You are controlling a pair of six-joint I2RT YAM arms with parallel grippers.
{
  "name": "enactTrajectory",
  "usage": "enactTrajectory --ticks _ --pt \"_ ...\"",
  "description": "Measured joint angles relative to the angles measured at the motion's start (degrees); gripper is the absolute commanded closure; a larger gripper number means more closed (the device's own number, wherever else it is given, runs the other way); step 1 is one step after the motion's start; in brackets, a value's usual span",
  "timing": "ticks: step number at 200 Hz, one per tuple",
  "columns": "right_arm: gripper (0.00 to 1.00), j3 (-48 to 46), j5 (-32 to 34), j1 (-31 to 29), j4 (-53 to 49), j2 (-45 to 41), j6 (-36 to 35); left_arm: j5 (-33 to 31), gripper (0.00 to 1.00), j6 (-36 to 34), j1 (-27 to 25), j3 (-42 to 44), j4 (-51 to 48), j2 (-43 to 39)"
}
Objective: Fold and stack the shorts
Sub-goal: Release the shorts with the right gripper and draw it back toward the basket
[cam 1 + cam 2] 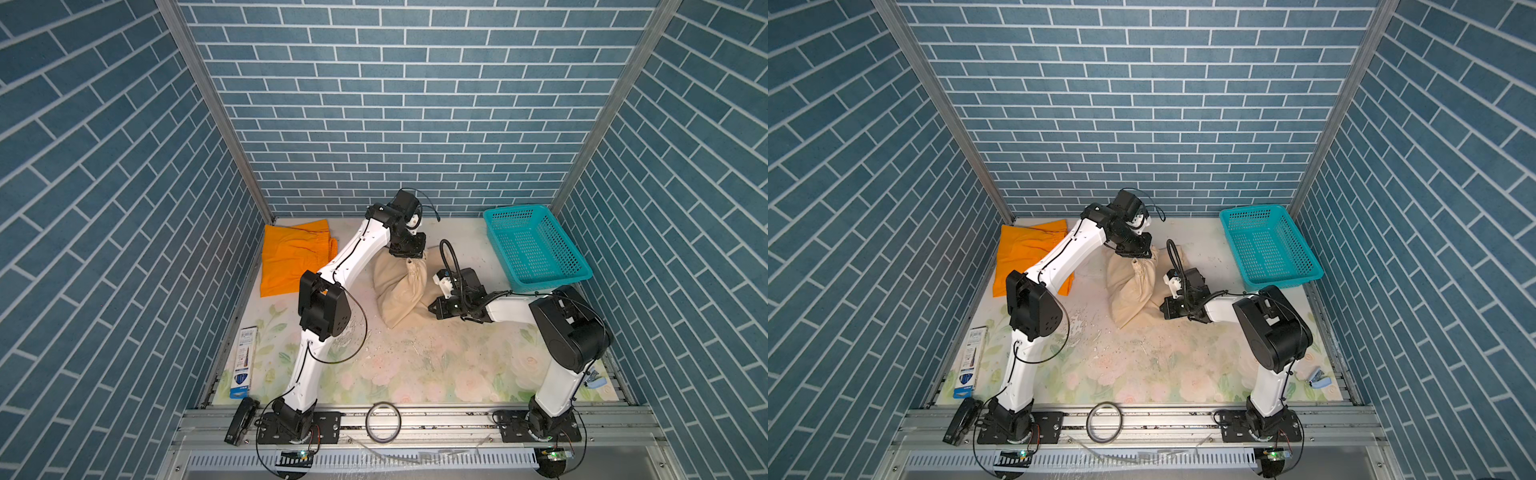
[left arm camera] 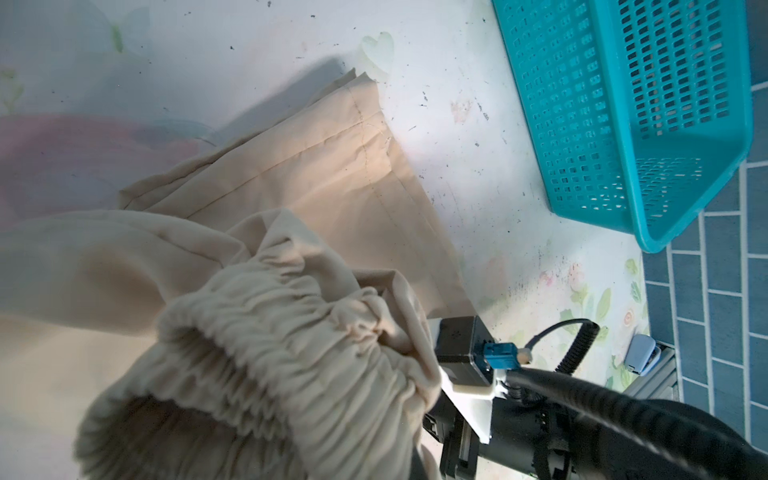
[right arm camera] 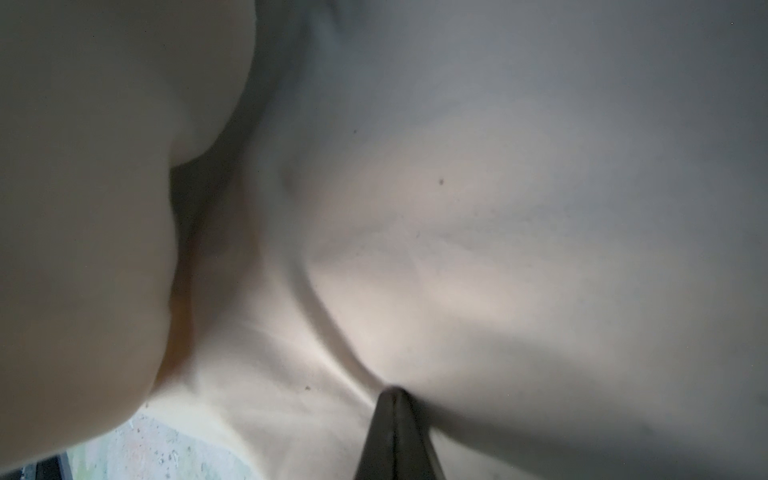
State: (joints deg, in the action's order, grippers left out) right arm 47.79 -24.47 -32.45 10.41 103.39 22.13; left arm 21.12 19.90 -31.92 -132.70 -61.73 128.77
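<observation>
"Two pairs of shorts on the table [image 1: 415, 374]. Where is each?"

"Orange shorts [image 1: 291, 257] lie folded in the far left corner, apart from both grippers. Beige shorts [image 1: 399, 291] sit heaped near the middle of the far half, between the two grippers."

"What has the left gripper got?"

"Left gripper [image 1: 409, 254] hangs over the far end of the heap, pinching the gathered elastic waistband, and the cloth rises to a peak under it. In the left wrist view the ruched waistband fills the foreground, and a hemmed leg lies flat on the table behind it."

"And the other one?"

"Right gripper [image 1: 432, 309] sits low against the side of the heap that faces the table's right edge. In the right wrist view its fingertips [image 3: 382, 440] are pressed together, and creases in the beige cloth run straight to their tip, so a thin fold is caught there. Cloth fills nearly all of that view."

"Anything else around?"

"A teal basket [image 1: 515, 211] stands in the far right corner, clear of the heap, and a pen packet [image 1: 245, 361] lies along the left edge."
</observation>
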Motion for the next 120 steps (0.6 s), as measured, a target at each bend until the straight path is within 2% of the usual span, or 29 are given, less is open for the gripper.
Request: enactTrajectory --ticks 33,46,61,71,90,101,120 --pt "0.96 -0.92 0.52 0.02 -0.37 -1.2 0.2 1.07 1.0 0.63 -0.87 -1.01 2.16 1.97" --pt "0.9 -2.47 1.55 0.11 -2.01 -3.8 0.61 1.25 1.0 0.9 -1.29 -1.05 2.97 3.19" --pt "0.79 -4.57 3.45 0.24 -4.61 -9.05 1.33 1.27 1.0 1.14 -1.73 -1.11 4.0 5.09" --pt "0.76 -5.64 4.94 0.35 -6.36 -13.18 1.77 1.27 1.0 1.31 -1.95 -1.11 4.59 6.45" --pt "0.71 -6.95 7.17 1.03 -8.94 -21.09 2.14 1.25 0.91 1.62 -2.32 -1.11 5.88 8.94" --pt "0.67 -7.72 8.09 1.53 -9.88 -25.18 2.45 1.31 0.81 1.86 -2.51 -1.11 6.93 10.25" --pt "0.61 -8.83 9.07 2.03 -11.67 -29.49 3.06 2.32 0.73 2.6 -2.89 -1.09 9.29 11.76"
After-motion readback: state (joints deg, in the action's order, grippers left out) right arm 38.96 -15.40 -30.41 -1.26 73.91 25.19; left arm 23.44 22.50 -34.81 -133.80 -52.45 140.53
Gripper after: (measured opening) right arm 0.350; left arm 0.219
